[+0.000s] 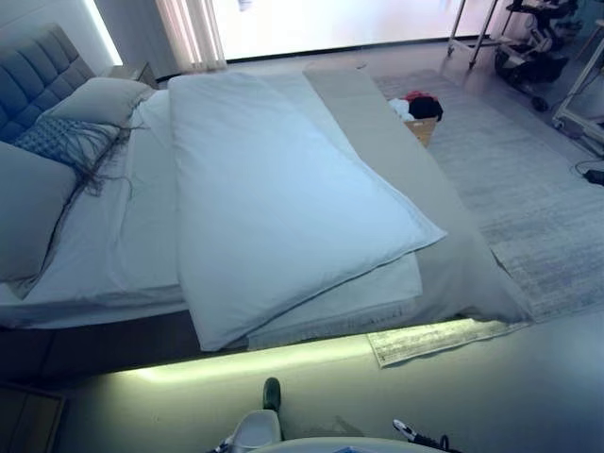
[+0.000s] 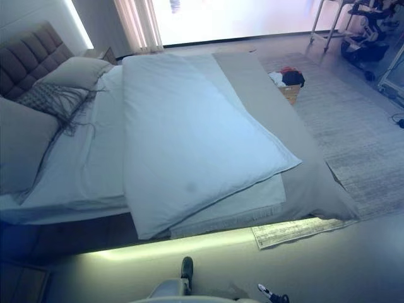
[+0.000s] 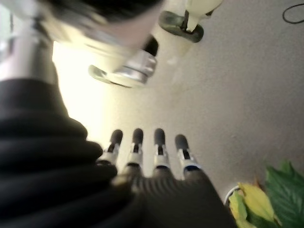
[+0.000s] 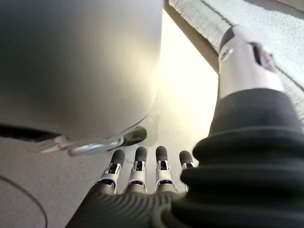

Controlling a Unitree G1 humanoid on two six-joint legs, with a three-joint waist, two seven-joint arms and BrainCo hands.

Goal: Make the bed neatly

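The bed point(image 1: 123, 330) lies across the view with its grey headboard point(image 1: 33, 75) at the left. A white duvet point(image 1: 283, 198) lies folded and askew over the middle, one corner over the near edge. A grey cover point(image 1: 415, 179) shows beyond it at the foot end, and the white sheet point(image 1: 142, 226) is bare by the pillows point(image 1: 104, 99). A fringed grey cushion point(image 1: 66, 142) lies between the pillows. My right hand's fingers show at the bottom edge of the eye views. My left hand point(image 3: 159, 152) and right hand point(image 4: 137, 171) hang over the floor with straight fingers, holding nothing.
A basket of clothes point(image 1: 418, 111) stands on the grey rug point(image 1: 528, 189) past the foot of the bed. A nightstand point(image 1: 132, 71) and a curtain point(image 1: 193, 33) are at the back. Wheeled equipment point(image 1: 528, 47) stands at the back right. Plant leaves point(image 3: 270, 199) show in the left wrist view.
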